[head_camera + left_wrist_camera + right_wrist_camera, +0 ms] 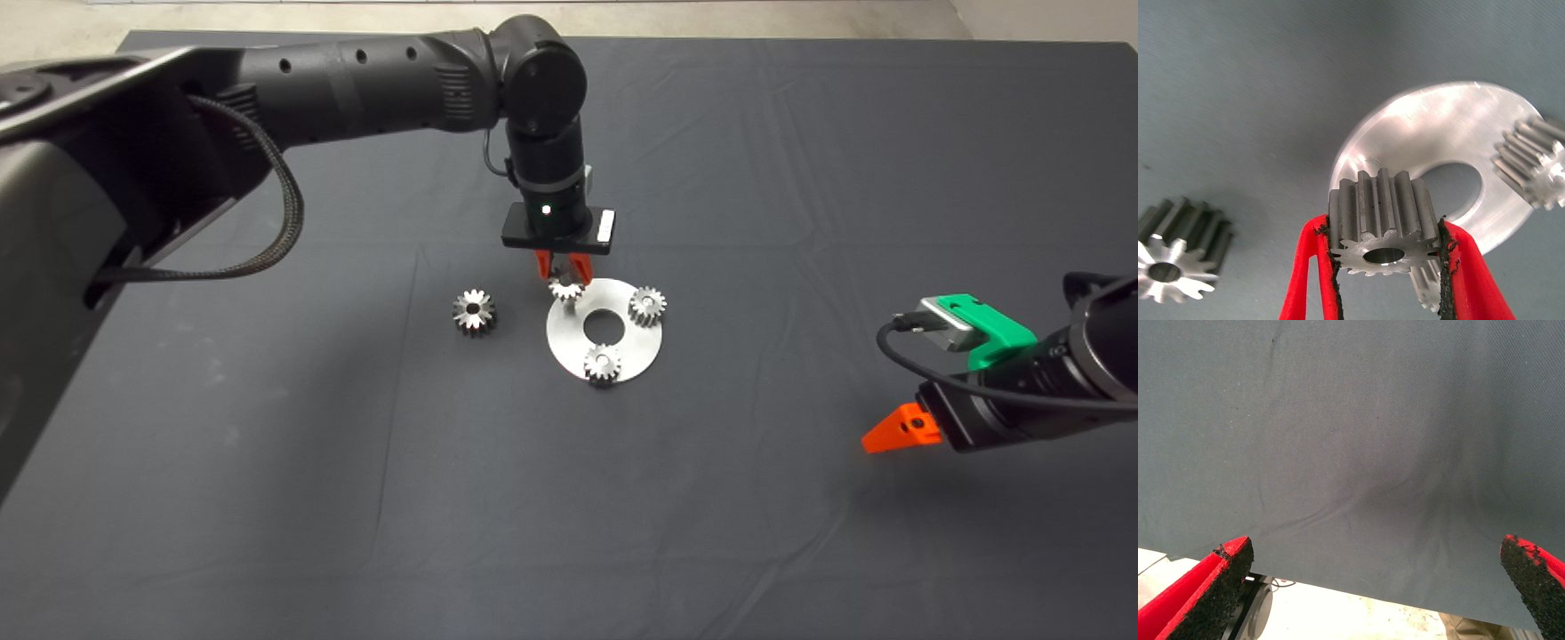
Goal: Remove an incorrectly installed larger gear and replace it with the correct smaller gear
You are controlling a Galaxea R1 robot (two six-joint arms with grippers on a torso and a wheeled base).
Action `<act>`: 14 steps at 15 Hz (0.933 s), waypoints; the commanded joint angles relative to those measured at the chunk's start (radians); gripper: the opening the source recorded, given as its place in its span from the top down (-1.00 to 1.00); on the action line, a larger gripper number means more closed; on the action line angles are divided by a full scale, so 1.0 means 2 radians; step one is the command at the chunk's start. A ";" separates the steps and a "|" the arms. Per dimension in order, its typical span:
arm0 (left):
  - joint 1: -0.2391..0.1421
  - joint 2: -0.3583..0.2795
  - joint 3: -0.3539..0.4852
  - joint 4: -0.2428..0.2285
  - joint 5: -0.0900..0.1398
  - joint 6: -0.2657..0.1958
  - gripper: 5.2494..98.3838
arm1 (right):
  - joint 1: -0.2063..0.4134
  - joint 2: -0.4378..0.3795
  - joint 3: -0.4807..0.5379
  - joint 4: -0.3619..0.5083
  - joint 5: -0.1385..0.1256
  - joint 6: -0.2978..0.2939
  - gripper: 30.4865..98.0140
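Note:
My left gripper [564,270] hangs over the far-left rim of the round silver plate [622,342], shut on the smaller gear [564,289]. In the left wrist view its fingers [1305,267] clamp that shiny gear [1381,200] by its teeth, just above the plate [1438,133]. I cannot tell whether the gear touches the plate. The larger gear [474,312], with its bright silver face, lies flat on the mat left of the plate, also seen as the larger gear [1178,253] in the left wrist view. My right gripper [898,433] waits open at the right edge, holding nothing.
Two more small gears stand on the plate, one at its far-right rim [647,305] and one at its near rim [603,363]. The plate has a round centre hole [605,327]. The right wrist view shows the dark mat [1351,453] and its edge with floor beyond.

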 commanded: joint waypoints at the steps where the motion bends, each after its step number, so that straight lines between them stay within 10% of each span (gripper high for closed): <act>1: -0.012 0.001 0.016 -0.001 0.000 0.003 0.64 | 0.009 -0.001 0.000 0.013 -0.001 -0.002 -0.99; 14: -0.009 0.000 0.023 0.000 -0.001 -0.003 0.65 | 0.009 -0.004 0.000 0.013 -0.001 -0.002 -0.99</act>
